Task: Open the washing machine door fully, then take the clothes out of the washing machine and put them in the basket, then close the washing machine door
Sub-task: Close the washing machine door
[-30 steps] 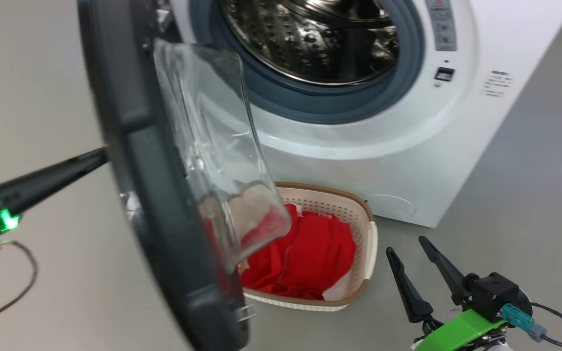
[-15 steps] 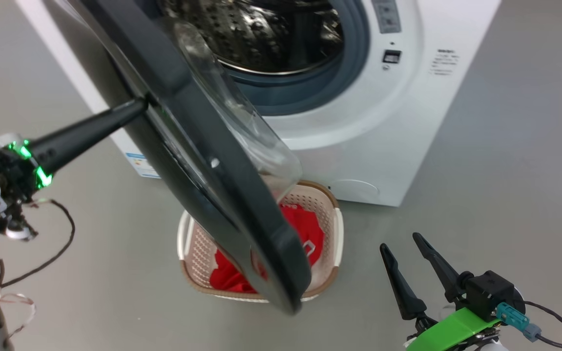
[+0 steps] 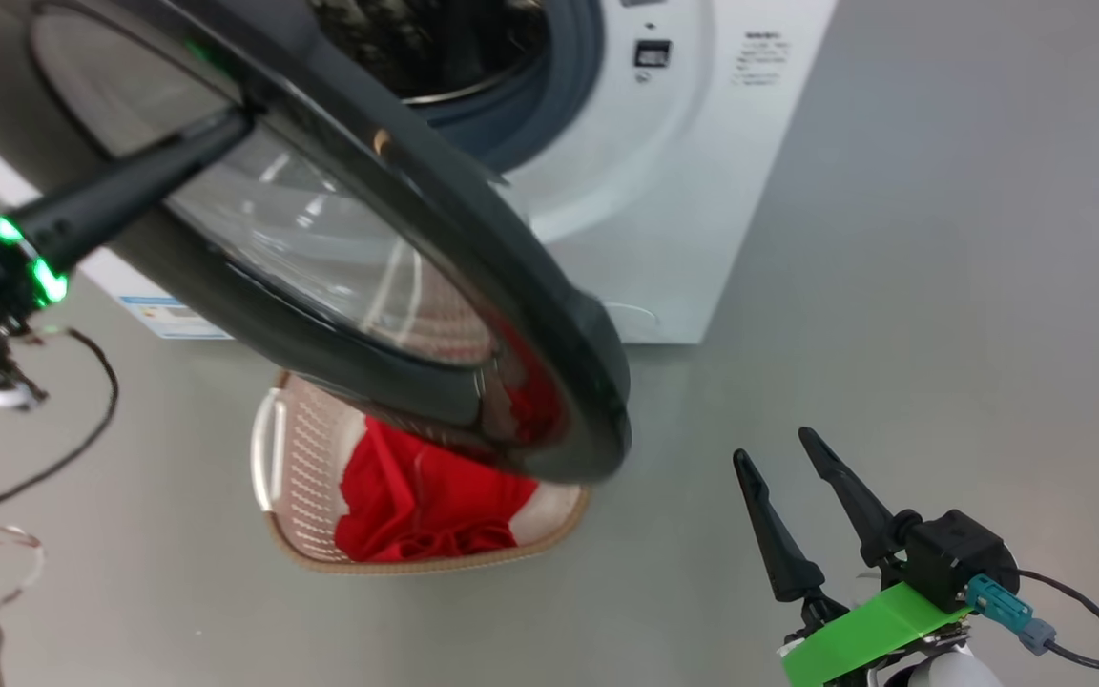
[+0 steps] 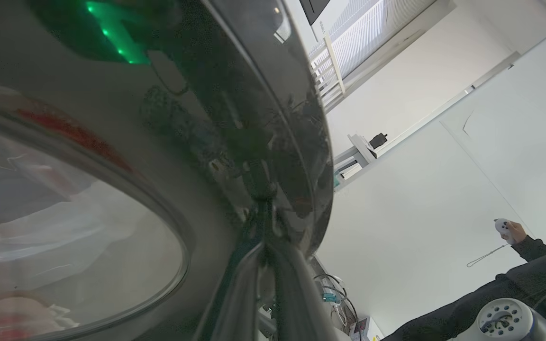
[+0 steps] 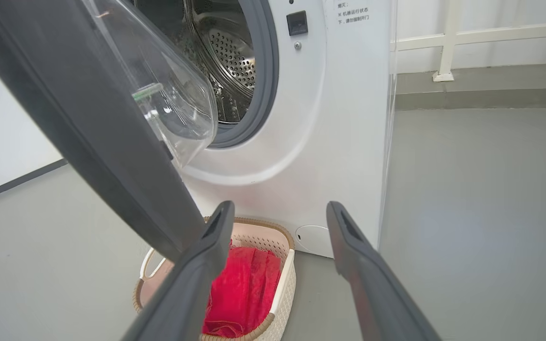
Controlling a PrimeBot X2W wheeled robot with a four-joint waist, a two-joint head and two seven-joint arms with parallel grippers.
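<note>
over the basket (image 3: 397,565), the washing machine door (image 3: 511,286) slants, glass (image 5: 178,104) toward drum (image 5: 235,61).

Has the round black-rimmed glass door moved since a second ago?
Yes, the black-rimmed glass door has swung toward the drum opening of the white washing machine.

You get bright, even, diffuse light; floor (image 3: 893,286) shows only faint soft shadows. Glossy rim of washing machine door (image 3: 492,258) gives you glare streaks, mirrors green light (image 3: 46,282) and red of clothes (image 3: 416,506). In your left wrist view door sits too near lens: soft, smeared; left fingers (image 4: 296,293) blurred at bottom edge, white wall (image 4: 420,189) bright. Right wrist view crisp; right fingers (image 5: 192,284) slightly soft near lens.
</note>
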